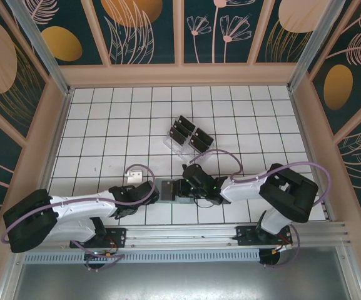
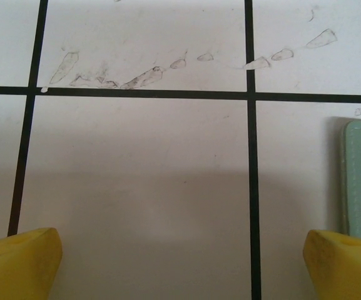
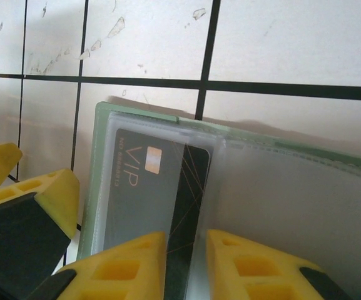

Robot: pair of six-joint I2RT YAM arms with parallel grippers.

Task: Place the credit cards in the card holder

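Two yellow fingertips of the right gripper (image 3: 186,265) sit closest to us, drawn near together with only a slim gap. The bare dark strip of a black credit card (image 3: 149,194) runs up through that gap, and we cannot tell whether they pinch it or merely nudge it.

Just ahead of the fingers, the rest of the card lies under the frosted sleeve of the sage-green card holder (image 3: 280,206), which lies flat on the tiled table (image 3: 280,44). Our guess is that the card is being fed sideways into that pocket. We read "VIP" in pale letters beside a gold chip (image 3: 154,160). The small print along the card's edge is too fine to make out.

On the holder's far side the left gripper (image 2: 180,262) is spread wide, grasping nothing. The holder's stitched edge is just beside one of its fingertips, so it is likely placed to steady the holder.

Well beyond both grippers, the clear slotted rack (image 1: 171,145) keeps more black cards (image 1: 181,128) upright, easy to pluck.
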